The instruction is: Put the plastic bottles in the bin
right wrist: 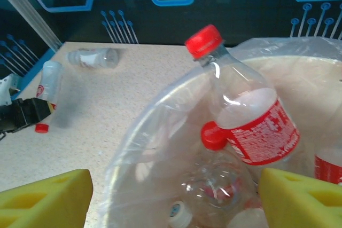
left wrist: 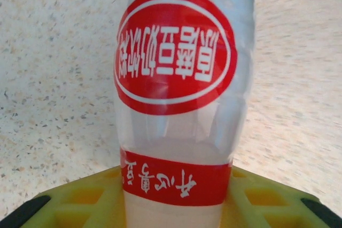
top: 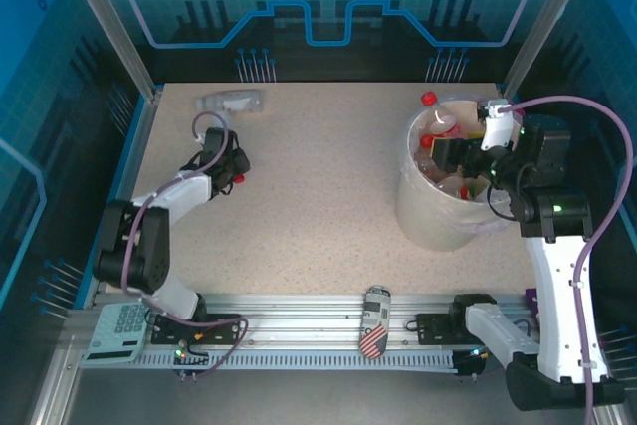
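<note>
My left gripper [top: 227, 162] [left wrist: 173, 206] is shut on a plastic bottle [left wrist: 176, 52] with red oval and band labels, low over the left side of the table; its red cap [top: 239, 178] pokes out beside the fingers. Another clear bottle [top: 229, 102] [right wrist: 91, 57] lies at the back left. The cream bin [top: 428, 216] [right wrist: 160, 105], lined with a clear bag, stands at the right and holds several bottles. A red-capped one [right wrist: 246, 116] leans on its rim. My right gripper [top: 468, 156] [right wrist: 173, 201] hangs open over the bin with nothing between its fingers.
A flag-patterned can [top: 375, 320] lies on the metal rail at the near edge. A calculator [top: 119, 330] sits at the near left corner. Blue walls and slanted posts enclose the table.
</note>
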`<state>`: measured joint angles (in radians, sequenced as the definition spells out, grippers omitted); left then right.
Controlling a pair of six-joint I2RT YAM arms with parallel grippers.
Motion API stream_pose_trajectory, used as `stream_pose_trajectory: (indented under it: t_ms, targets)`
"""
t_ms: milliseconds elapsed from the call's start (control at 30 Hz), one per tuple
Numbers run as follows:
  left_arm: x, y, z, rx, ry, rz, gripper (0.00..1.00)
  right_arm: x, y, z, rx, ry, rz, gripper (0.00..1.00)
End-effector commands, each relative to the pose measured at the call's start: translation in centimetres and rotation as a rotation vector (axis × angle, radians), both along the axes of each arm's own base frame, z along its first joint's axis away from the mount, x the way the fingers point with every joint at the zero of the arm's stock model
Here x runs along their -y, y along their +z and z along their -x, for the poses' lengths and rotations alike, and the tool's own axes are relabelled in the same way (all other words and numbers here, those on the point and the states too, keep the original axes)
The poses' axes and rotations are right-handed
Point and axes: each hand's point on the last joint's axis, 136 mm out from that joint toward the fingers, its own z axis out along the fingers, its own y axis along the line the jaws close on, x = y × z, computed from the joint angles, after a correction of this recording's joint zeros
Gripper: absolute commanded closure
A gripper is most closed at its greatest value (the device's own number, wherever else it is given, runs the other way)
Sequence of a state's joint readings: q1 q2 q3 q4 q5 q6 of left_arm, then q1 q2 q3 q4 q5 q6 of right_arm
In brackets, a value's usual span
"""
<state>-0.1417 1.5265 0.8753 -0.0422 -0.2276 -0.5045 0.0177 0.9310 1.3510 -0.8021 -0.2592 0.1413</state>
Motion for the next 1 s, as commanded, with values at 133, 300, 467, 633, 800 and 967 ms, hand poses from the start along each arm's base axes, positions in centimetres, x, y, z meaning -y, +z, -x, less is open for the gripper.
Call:
stream_pose_trajectory:
  t_ms: [133,300,467,633,800,967]
  targets:
    - [8.1,6.1,3.7,0.237,-0.352,0.134,0.62,-5.9,2.5,-0.9,0.046,0.167,-0.068,0.19]
    - [12.9,10.1,6.6,0.386,-0.553,0.162,0.66,-11.7,2.2,-2.8,0.035,0.295,-0.093,0.19]
    - [16.1,11.7,8.9,0.485,-0.681,0.198,0.64,-17.2,1.1,-5.0,-0.001,0.384,-0.168,0.18]
    - [18.3,11.9,9.9,0.53,-0.759,0.202,0.62,-21.3,-0.5,-6.8,-0.052,0.447,-0.251,0.09]
    - [20.0,12.1,10.1,0.55,-0.81,0.208,0.62,-23.7,-2.7,-9.0,-0.109,0.457,-0.329,0.04]
    - [20.9,12.2,10.0,0.556,-0.831,0.208,0.62,-25.0,-4.9,-10.6,-0.166,0.453,-0.344,0.07]
